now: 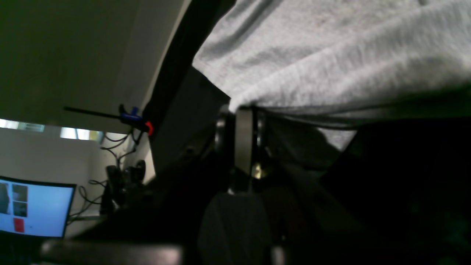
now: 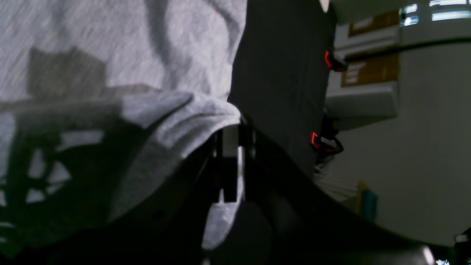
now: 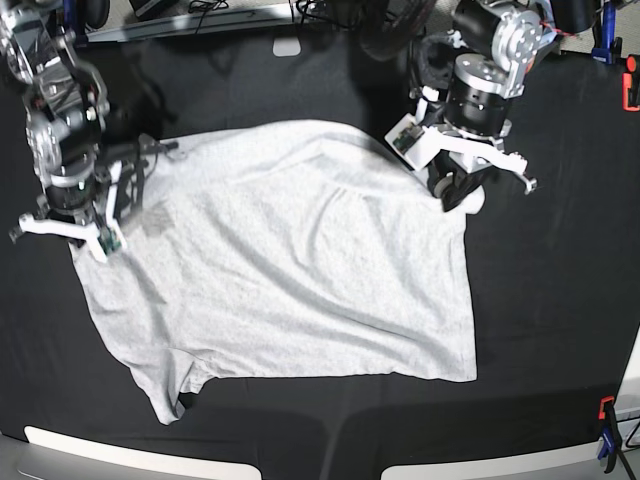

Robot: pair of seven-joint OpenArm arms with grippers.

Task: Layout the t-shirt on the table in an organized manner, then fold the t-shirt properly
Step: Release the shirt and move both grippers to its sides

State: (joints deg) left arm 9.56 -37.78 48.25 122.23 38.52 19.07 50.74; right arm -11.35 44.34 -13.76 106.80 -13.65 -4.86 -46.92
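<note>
A: Where were your hands?

B: Your right gripper [image 3: 78, 232] bent down and pinched tight on the t-shirt [image 3: 290, 270] edge. Your left gripper [image 3: 452, 195] pinched tight on the far corner.

A: And the shirt?

B: Its far side was held up, and only the near part lay on the black table [image 3: 560, 300]. A clamp [image 3: 607, 432] sat close; another clamp [image 3: 630, 85] sat far back.

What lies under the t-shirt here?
Black table cloth shows all round the t-shirt, so the shirt lies partly on it. Anything between shirt and cloth is covered; no printed lettering is visible on its upper side.
</note>
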